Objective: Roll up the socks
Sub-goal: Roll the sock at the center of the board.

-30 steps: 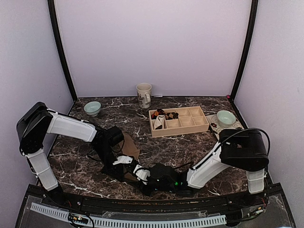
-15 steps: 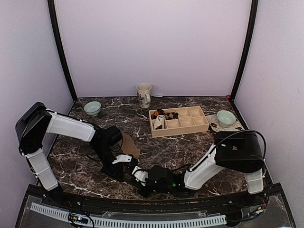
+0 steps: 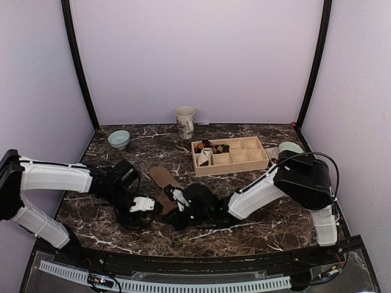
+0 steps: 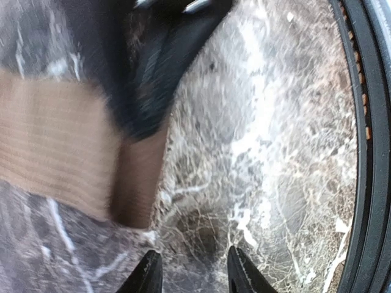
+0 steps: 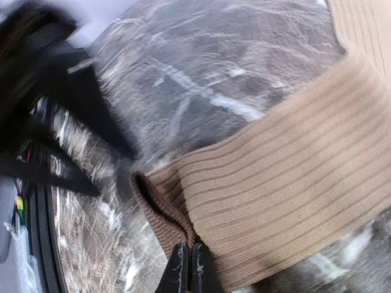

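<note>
One of the socks, the plain tan ribbed one (image 3: 160,179), lies stretched out flat on the marble, left of the table's middle. My right gripper (image 5: 188,271) is shut on the folded edge of the tan sock's cuff (image 5: 275,183); in the top view the right gripper (image 3: 171,206) sits at the sock's near end. Just to its left, my left gripper (image 3: 145,205) is open. The left gripper's fingertips (image 4: 150,273) stand apart over bare marble, and the tan sock (image 4: 55,152) lies ahead and to the left, untouched by them. The patterned sock cannot be made out for certain.
A wooden compartment tray (image 3: 244,163) behind the sock holds small rolled bundles in its left cells. A mug (image 3: 185,122) stands at the back, a green bowl (image 3: 118,138) back left, another bowl (image 3: 291,147) at the right. The black table rail (image 4: 366,152) is close.
My left gripper has opened and drawn off to the left. The right gripper shut on the cuff and moved away from the near edge; the sock now lies stretched out.
</note>
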`<state>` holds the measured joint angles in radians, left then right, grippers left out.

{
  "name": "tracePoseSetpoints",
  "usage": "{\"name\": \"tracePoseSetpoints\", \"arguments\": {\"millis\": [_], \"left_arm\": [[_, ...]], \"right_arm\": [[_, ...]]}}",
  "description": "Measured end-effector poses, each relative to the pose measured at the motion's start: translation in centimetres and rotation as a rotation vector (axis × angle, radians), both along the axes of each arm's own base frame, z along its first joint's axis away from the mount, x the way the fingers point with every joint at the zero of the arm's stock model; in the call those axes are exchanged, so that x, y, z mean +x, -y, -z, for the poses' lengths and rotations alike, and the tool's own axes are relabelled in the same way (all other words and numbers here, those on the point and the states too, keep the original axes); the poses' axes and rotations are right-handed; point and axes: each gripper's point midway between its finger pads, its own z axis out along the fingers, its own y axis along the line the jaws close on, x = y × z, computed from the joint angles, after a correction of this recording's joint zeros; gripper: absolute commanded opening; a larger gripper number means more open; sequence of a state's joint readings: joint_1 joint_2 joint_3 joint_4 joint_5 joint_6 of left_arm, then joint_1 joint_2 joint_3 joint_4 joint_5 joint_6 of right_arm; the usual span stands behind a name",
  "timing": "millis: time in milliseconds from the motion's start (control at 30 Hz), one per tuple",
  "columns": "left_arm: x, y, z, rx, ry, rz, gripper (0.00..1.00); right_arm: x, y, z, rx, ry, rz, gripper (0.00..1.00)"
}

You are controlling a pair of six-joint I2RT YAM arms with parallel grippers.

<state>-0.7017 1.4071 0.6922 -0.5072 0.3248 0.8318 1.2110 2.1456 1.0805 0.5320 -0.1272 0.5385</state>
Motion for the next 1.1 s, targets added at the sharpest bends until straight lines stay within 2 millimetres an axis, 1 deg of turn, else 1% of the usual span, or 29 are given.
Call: {"name": "tracePoseSetpoints", "arguments": {"millis": [133,333,467,533,633,733,933,1100], "left_arm": [[0.3,0.5,-1.1,-0.035,0.055,0.036,0.39],[0.7,1.0,-2.3,-0.067,0.107,0.069,0.39],[0.7,1.9,-2.5,-0.080,0.146,0.115,0.37],[1.0,2.4,-2.4,-0.086,0.184,0.143,0.36],[1.5,2.7,-1.5,-0.073,0.242,0.186,0.36],[2.0,2.7,-0.6,-0.045,0.276,0.217,0.35],[3.5,2.9,0.0,-0.018,0.366,0.272,0.33],[3.7,2.5,0.3,0.003,0.399,0.300,0.34]], "right_arm": [[1.5,-0.4,0.3,-0.016,-0.136,0.047,0.00],[1.4,-0.5,0.4,-0.021,-0.224,0.076,0.00],[1.4,-0.5,0.4,-0.023,-0.255,0.083,0.00],[1.3,-0.5,0.5,-0.021,-0.274,0.083,0.00],[1.2,-0.8,0.5,-0.016,-0.310,0.072,0.00],[1.0,-1.4,0.5,-0.011,-0.341,0.055,0.00],[1.0,-1.4,0.5,-0.013,-0.376,0.044,0.00],[1.0,-1.2,0.7,-0.014,-0.398,0.044,0.00]]}}
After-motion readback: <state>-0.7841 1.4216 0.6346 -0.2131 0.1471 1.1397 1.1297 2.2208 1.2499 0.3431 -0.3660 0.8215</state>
